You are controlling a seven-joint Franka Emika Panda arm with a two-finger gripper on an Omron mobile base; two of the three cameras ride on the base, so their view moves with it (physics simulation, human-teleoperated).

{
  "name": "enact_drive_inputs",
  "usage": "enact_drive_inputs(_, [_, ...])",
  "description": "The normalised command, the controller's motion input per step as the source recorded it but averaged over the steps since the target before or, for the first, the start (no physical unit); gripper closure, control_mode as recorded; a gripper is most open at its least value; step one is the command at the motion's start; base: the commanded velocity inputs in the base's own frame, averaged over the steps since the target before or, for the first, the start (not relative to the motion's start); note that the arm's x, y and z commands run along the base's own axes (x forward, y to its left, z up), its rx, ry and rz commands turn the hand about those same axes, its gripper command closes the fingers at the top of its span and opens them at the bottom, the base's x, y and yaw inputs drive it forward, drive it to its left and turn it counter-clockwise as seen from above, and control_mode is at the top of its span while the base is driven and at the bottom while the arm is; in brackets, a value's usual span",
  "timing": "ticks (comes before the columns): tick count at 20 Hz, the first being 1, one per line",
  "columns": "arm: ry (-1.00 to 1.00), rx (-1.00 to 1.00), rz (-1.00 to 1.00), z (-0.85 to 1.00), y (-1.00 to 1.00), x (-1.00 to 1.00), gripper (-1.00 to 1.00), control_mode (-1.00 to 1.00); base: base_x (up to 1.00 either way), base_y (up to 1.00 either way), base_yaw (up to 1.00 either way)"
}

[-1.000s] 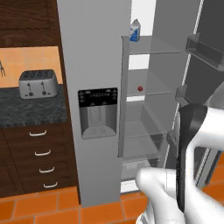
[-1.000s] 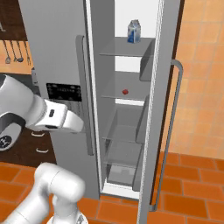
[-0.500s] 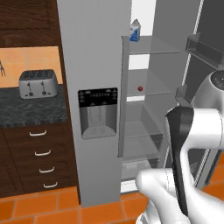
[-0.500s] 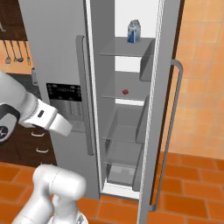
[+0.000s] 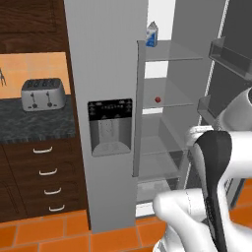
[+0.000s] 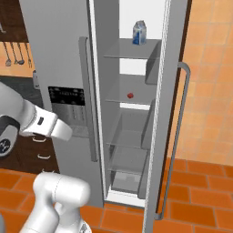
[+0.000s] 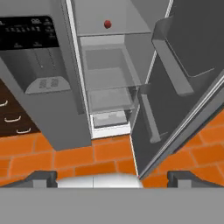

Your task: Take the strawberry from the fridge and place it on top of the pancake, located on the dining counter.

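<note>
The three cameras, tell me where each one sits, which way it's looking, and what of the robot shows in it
Left base view: behind the arm on its left, facing the fridge, open on the right; white arm at lower right.
Right base view: behind on the right, facing the open shelves; arm at lower left.
Hand view: on the hand, tilted down at fridge and orange floor; dark fingertips at the bottom.
All three share the strawberry on a shelf; both base views share the milk carton.

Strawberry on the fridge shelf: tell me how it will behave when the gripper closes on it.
The strawberry looks tiny and roundish, so it may roll on the smooth glass shelf if nudged. Probably very light. Being fruit, it is likely soft, so a hard squeeze could bruise it.
</note>
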Motion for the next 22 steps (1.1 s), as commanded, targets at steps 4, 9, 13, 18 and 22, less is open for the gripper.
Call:
enact_drive_inputs(4, [-0.02,0.00,0.29,-0.02,-0.08,0.00,-1.00,-1.00,0.00,0.00,0.00])
enact_drive_inputs(9, [-0.08,0.00,0.22,0.00,0.02,-0.10,-1.00,-1.00,0.00,0.00,0.00])
enact_drive_inputs(13, [0.00,0.00,0.00,0.00,0.00,0.00,-1.00,1.00,0.00,0.00,-0.12])
enact_drive_inputs(18, [0.00,0.00,0.00,0.00,0.00,0.00,-1.00,1.00,0.49,-0.30,-0.24])
enact_drive_inputs(22, [0.00,0.00,0.00,0.00,0.00,0.00,-1.00,1.00,0.04,-0.25,-0.30])
